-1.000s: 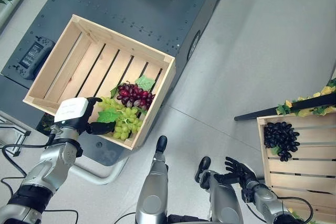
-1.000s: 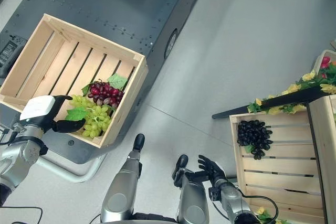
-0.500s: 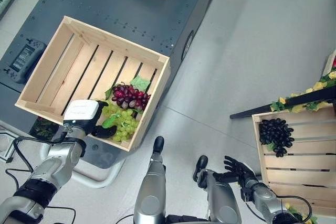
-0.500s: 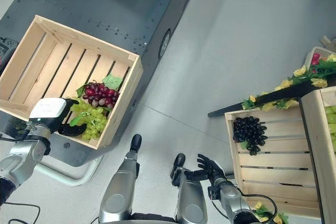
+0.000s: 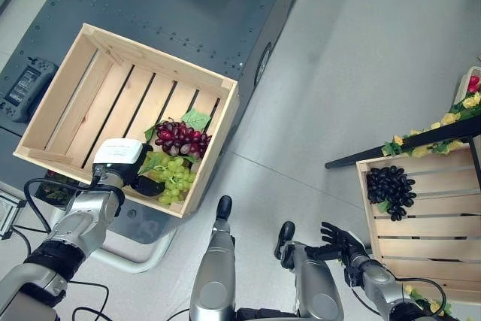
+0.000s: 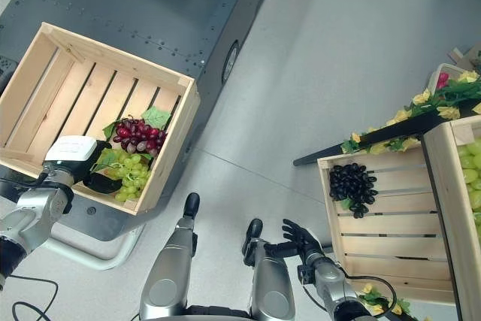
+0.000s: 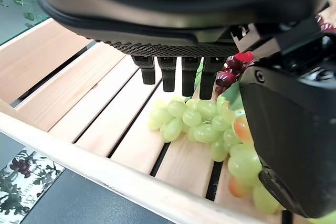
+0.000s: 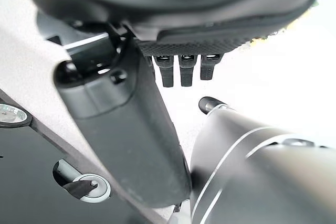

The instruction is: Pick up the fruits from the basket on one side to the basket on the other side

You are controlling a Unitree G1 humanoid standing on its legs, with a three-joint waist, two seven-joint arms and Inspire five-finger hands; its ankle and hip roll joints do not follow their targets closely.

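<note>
Since a second ago the left hand [image 5: 143, 183] has moved further over the green grapes [image 7: 197, 121], which lie in the crate [image 5: 71, 84] just under its open fingers [image 7: 170, 77], not gripped. This is the reaching step; next, closing around the bunch. The right hand [image 5: 340, 240] hangs open, idle.

The left hand [image 7: 210, 51] hangs over green grapes [image 7: 210, 129] on the wooden slats of the crate [image 7: 105, 124], fingers straight, red grapes [image 7: 231, 69] just behind.

1. You see a dark metal platform [image 5: 188, 5] on the grey floor [image 5: 361, 50].
2. A black controller [image 5: 24, 89] lies at its left edge.
3. Yellow flowers [image 5: 458, 114] trim a black bar [image 5: 391, 148] at right.
</note>
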